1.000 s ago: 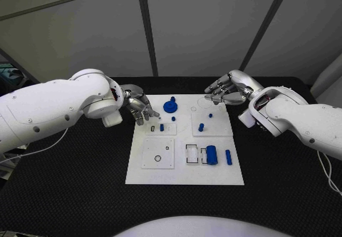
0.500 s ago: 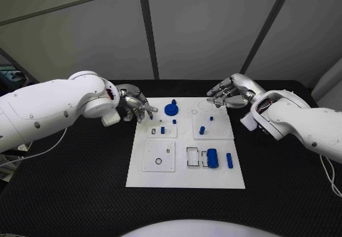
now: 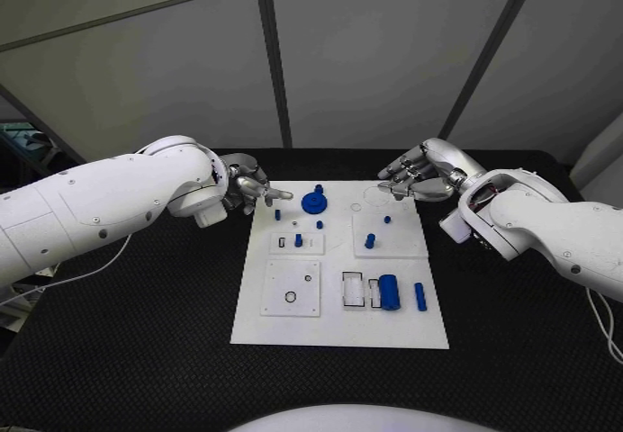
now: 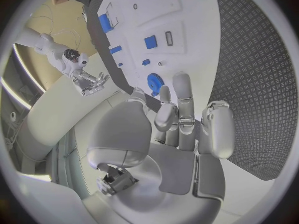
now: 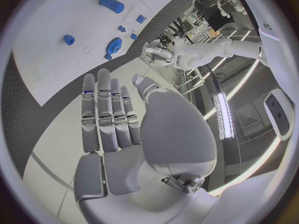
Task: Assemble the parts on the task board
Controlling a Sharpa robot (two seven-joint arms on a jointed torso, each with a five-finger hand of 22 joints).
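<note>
The white task board (image 3: 338,310) lies in the middle of the black table. A blue gear (image 3: 313,201) stands near its far edge. Small blue pegs stand at the far left (image 3: 276,214) and on the far right plate (image 3: 370,240). A thick blue cylinder (image 3: 390,293) lies at the near right. My left hand (image 3: 249,191) hovers just off the board's far left corner with its fingers stretched toward the gear, holding nothing. My right hand (image 3: 413,175) hangs over the far right corner, fingers straight and empty. The left wrist view shows the left hand (image 4: 181,119) in front of the gear (image 4: 154,82).
A slimmer blue peg (image 3: 419,296) lies beside the cylinder. Two white plates with slots (image 3: 291,286) sit on the board's near half. Black table (image 3: 130,324) surrounds the board on all sides. The right wrist view shows flat fingers (image 5: 102,109) over the board (image 5: 56,20).
My left hand has drawn back toward the board's far left corner; a small blue peg now shows where its fingers were. The right hand has barely moved.
</note>
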